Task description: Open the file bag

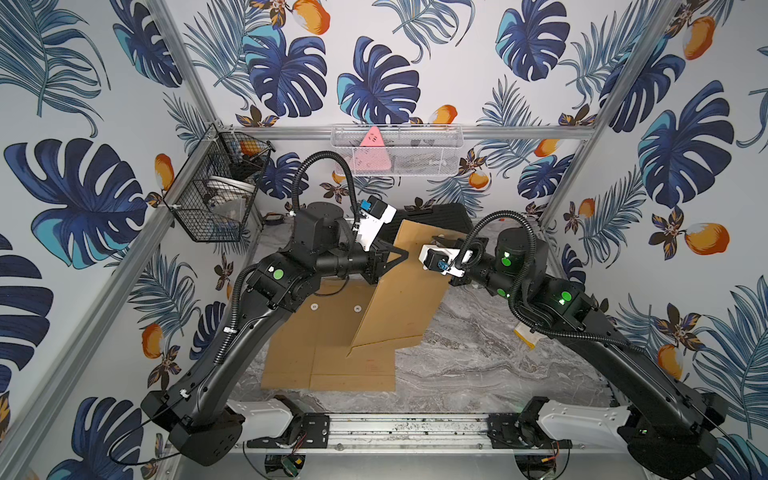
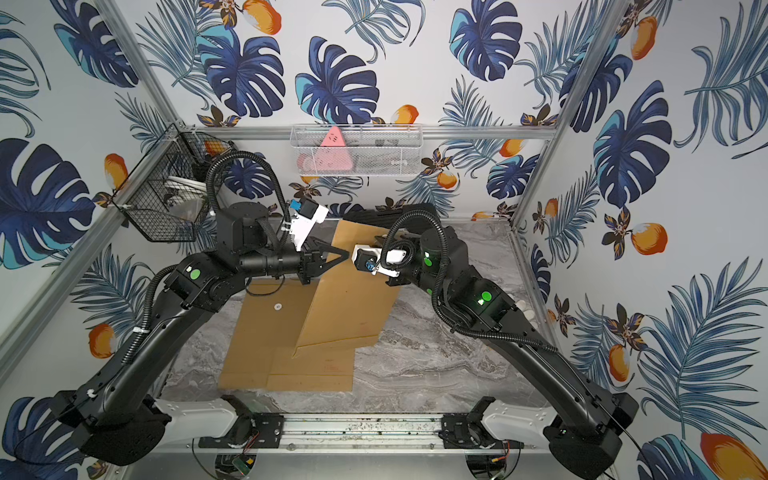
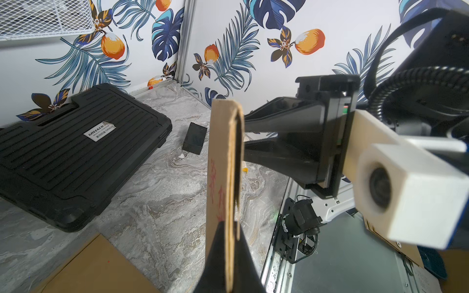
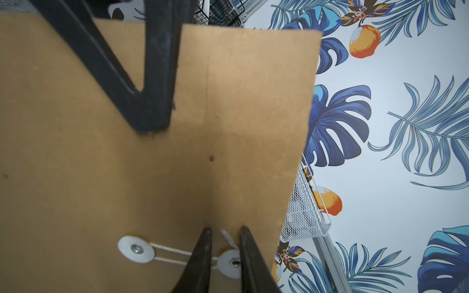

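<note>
The file bag (image 1: 407, 299) (image 2: 353, 303) is a brown kraft envelope standing tilted over the table. My left gripper (image 1: 405, 252) (image 2: 347, 252) (image 3: 229, 223) is shut on its edge (image 3: 225, 165). In the right wrist view the bag (image 4: 228, 126) shows two white discs (image 4: 135, 250) (image 4: 232, 262) joined by white string. My right gripper (image 4: 224, 229) (image 3: 245, 132) is at the bag's far side. Its jaws are narrowly apart around the string's loose white tab (image 4: 227, 238), and I see a gap on both sides of it.
Other brown envelopes (image 1: 332, 345) lie flat under the raised one. A black ribbed case (image 3: 76, 152) (image 1: 440, 212) and a small black box (image 3: 195, 138) sit at the back. A black wire basket (image 1: 216, 195) and a white mesh basket (image 1: 397, 151) hang on the walls.
</note>
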`<state>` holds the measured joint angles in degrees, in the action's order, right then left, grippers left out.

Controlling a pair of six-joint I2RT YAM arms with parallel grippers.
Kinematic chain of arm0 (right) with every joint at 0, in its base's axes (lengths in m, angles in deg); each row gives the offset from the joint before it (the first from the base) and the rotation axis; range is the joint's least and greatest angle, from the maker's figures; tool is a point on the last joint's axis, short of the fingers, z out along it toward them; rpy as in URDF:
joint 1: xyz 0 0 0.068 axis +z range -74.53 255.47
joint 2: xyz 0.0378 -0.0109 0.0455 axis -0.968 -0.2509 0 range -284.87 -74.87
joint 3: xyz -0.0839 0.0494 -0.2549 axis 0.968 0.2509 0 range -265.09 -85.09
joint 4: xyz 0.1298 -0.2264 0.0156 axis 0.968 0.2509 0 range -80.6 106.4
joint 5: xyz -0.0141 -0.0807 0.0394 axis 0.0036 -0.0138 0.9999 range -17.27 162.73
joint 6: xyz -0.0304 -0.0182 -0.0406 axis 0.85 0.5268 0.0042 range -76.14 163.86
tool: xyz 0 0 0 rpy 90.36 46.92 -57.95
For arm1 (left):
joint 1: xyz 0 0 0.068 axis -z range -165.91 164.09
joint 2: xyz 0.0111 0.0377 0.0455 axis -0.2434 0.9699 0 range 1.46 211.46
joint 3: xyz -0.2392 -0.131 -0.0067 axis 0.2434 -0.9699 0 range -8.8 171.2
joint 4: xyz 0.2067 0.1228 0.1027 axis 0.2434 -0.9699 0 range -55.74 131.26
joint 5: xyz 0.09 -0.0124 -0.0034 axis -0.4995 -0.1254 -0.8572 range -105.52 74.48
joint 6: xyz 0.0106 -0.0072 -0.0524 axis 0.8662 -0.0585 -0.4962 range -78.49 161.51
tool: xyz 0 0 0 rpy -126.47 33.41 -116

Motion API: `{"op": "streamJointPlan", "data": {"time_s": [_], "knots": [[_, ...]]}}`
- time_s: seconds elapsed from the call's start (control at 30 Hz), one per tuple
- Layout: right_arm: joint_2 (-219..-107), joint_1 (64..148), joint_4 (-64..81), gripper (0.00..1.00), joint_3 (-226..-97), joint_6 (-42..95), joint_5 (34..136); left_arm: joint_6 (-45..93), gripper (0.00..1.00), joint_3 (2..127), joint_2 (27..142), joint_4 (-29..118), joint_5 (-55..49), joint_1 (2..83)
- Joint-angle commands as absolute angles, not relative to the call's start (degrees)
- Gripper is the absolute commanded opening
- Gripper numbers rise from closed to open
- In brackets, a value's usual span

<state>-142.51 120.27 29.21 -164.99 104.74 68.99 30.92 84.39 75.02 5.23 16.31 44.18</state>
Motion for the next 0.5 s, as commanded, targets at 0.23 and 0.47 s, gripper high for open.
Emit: {"op": "streamJointPlan", "data": {"time_s": [0.23,0.47], "knots": [[-142.95,120.45,26.01,0.15,-164.54,105.37,67.99,30.7,0.0,84.89,74.93,6.1,18.14,44.16],[-142.89,120.91,23.67,0.06,-163.36,105.3,66.52,30.79,0.0,84.72,74.7,6.2,18.41,44.21]]}}
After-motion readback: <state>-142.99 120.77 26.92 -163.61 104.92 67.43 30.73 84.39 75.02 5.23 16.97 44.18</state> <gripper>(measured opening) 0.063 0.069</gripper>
